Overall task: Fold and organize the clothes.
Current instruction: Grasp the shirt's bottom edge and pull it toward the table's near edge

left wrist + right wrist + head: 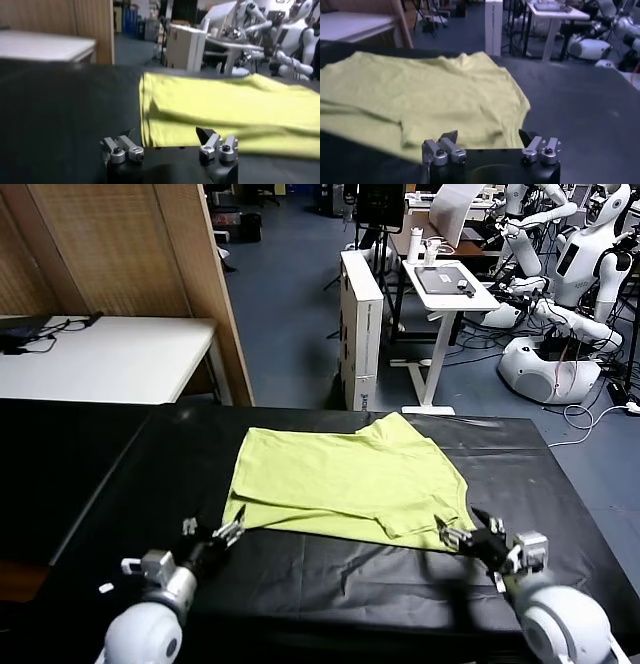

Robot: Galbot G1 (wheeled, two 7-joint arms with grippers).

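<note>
Black cloth covers the table [120, 474] that fills the near part of a busy workshop, with a white desk [100, 354], a wooden partition [150, 244], a tall white carton [361, 324] and other white robots [560, 304] standing beyond its far edge.

On the middle of that table lies the T-shirt [350, 479], lime yellow-green and folded over on itself into a broad flat shape, its near hem doubled so that one layer rests on another. A sleeve part sticks out at its far edge, toward the carton.

The left claw [210, 541] sits low over the black cloth just off the T-shirt's near corner on the robot's left side. Its fingers stand wide apart and hold nothing; in the left wrist view [170, 145] the fabric edge lies just ahead of the tips.

The right claw [478, 539] is at the T-shirt's opposite near corner, also spread wide and empty. In the right wrist view [490, 142] the shirt's hem lies right before its tips, with bare table beside it.
</note>
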